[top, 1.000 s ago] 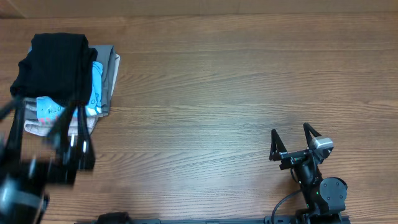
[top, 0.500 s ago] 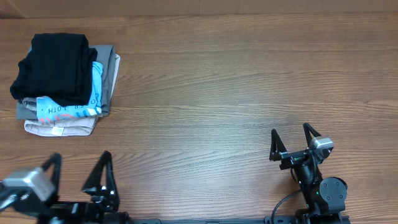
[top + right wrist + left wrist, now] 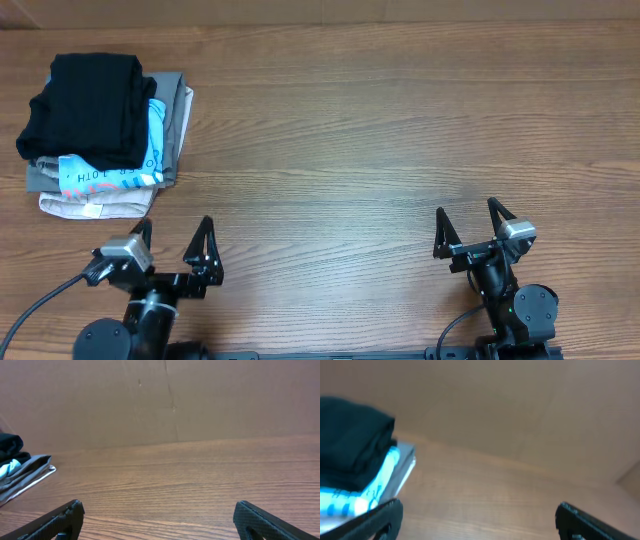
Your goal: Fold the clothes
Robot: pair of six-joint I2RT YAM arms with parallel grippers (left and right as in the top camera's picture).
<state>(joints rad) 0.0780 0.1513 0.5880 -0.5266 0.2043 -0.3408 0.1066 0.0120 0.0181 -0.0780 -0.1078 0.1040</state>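
Note:
The clothes, a black T-shirt (image 3: 85, 108), lie folded on top of a pile at the table's far left. The shirt also shows in the left wrist view (image 3: 350, 435), and its edge in the right wrist view (image 3: 10, 445). My left gripper (image 3: 175, 232) sits near the front edge, below and right of the pile, jaws wide apart and empty (image 3: 479, 507). At the front right, my right gripper (image 3: 467, 212) is open too, with only bare wood between its fingers (image 3: 158, 506).
Under the black shirt lie a light-blue-and-white printed garment (image 3: 150, 150), a grey one (image 3: 178, 100) and a beige one (image 3: 95, 205). A brown cardboard wall (image 3: 170, 400) closes off the table's far side. Bare wood stretches between the pile and the right arm.
My left arm has pulled back from the pile to the front edge and swung right, empty. The black shirt stays on the pile. The right arm has not moved.

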